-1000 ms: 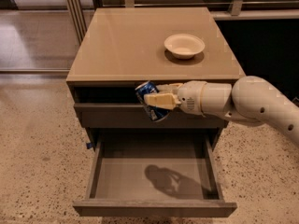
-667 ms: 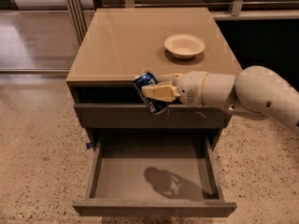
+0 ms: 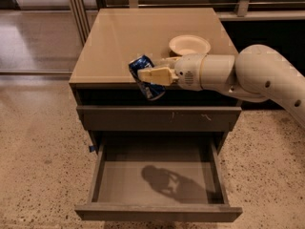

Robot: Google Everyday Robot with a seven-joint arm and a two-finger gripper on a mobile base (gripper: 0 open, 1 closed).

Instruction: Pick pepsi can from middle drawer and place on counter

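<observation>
The pepsi can is dark blue with white markings and tilts in my gripper. The gripper is shut on it, with a cream finger across its side. The can hangs at the front edge of the tan counter, partly above the edge and partly in front of the dark gap below it. The white arm reaches in from the right. The middle drawer is pulled open below, with a plain grey inside that holds only the arm's shadow.
A cream bowl sits on the counter's right side, just behind the gripper. A closed drawer front with pale scratch marks lies between the counter and the open drawer. Speckled floor surrounds the cabinet.
My gripper has lifted the can from in front of the gap under the counter up to the height of the counter's front edge.
</observation>
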